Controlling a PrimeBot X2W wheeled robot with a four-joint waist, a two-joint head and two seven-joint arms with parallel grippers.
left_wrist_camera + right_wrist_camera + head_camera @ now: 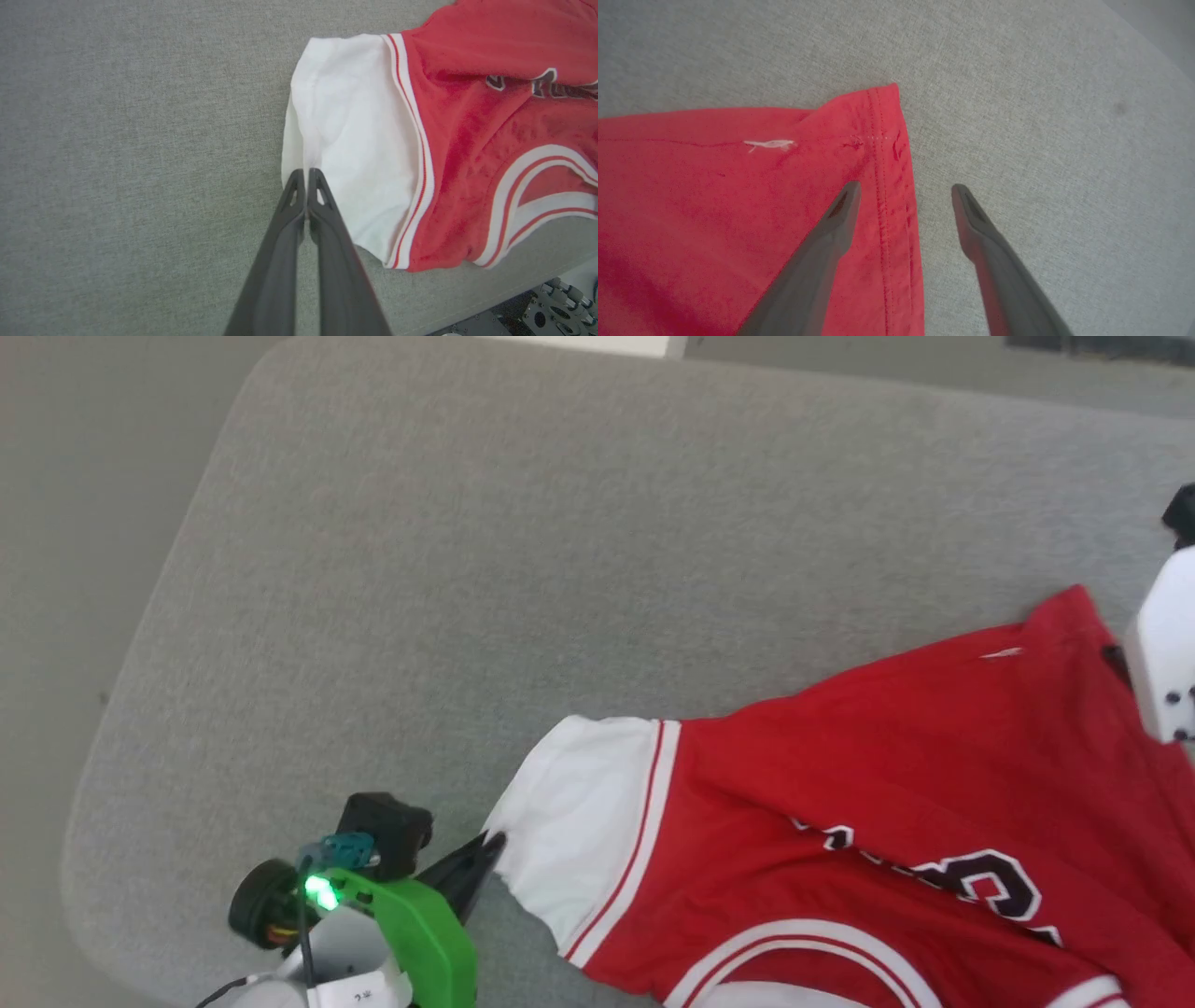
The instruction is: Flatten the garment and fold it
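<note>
Close to the front edge of the grey fabric-covered, round-cornered table, the left gripper is clenched on the white sleeve cuff of the one red thin-fabric T-shirt. The shirt stretches rightward, its hem corner farthest. There the right gripper is spread open, straddling the hem. Broad bare cloth lies left and beyond.

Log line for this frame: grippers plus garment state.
left gripper: shut on white sleeve edge | right gripper: open, straddling red hem | garment: creased, on grey pad
</note>
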